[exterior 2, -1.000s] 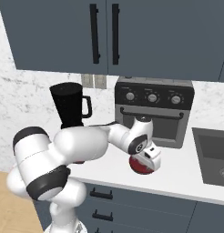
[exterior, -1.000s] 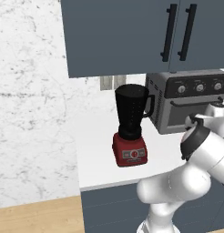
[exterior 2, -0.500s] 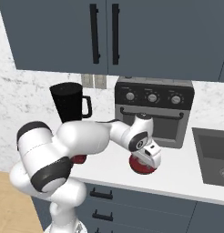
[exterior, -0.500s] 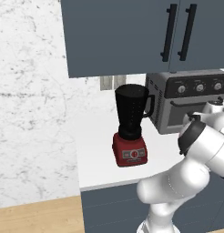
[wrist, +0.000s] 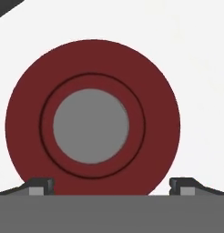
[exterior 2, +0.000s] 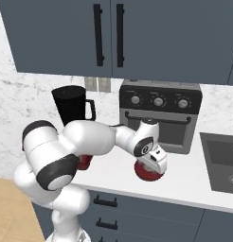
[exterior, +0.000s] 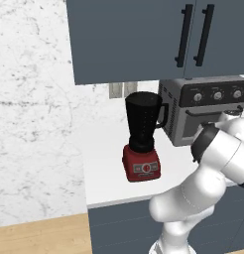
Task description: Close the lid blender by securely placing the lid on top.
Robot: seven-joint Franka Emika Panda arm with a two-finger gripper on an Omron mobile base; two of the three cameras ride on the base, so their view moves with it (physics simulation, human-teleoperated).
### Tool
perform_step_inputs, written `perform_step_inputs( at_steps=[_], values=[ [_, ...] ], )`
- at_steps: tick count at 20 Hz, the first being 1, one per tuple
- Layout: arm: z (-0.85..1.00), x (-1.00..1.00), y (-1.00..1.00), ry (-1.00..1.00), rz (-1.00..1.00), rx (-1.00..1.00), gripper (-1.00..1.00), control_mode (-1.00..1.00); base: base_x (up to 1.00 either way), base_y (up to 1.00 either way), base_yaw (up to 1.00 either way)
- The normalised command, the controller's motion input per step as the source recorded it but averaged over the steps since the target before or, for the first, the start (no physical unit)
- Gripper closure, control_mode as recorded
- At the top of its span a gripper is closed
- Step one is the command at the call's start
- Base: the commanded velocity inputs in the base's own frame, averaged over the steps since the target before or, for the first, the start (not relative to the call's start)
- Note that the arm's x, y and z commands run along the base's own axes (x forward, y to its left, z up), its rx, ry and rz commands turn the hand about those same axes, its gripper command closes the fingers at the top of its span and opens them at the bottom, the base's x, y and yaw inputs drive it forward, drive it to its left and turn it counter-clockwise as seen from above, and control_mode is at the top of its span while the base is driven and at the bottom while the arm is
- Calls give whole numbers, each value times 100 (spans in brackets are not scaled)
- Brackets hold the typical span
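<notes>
The blender [exterior: 143, 137] stands on the white counter, a black tapered jar with a side handle on a red base, its top uncovered. Its jar [exterior 2: 71, 105] rises behind my arm in the right base view. The lid [wrist: 92, 119] is a round dark red disc with a grey centre, lying flat on the counter [wrist: 196, 54]. My gripper [wrist: 111, 184] hangs straight over it, open, with one fingertip [wrist: 40, 184] at each side of the disc's near rim. From the right base, the lid [exterior 2: 147, 171] peeks out under the hand [exterior 2: 154, 158] in front of the oven.
A grey toaster oven [exterior 2: 160, 116] with three knobs stands just behind the lid, right of the blender. Dark blue wall cabinets [exterior: 144, 37] hang above. A sink [exterior 2: 222, 163] is set into the counter at the far right.
The hand has risen slightly away from the lid and the arm's elbow has shifted a little. Blender and lid have not moved.
</notes>
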Motion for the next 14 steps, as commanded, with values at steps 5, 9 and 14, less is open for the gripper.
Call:
perform_step_inputs(
  at_steps=[5,9,14],
  values=[
    [-21,0,0,0,1,0,-100,-100,0,0,0],
    [-12,5,0,0,1,0,-100,-100,0,0,0],
    [-1,7,0,0,0,0,-100,-100,0,0,0]
  ],
)
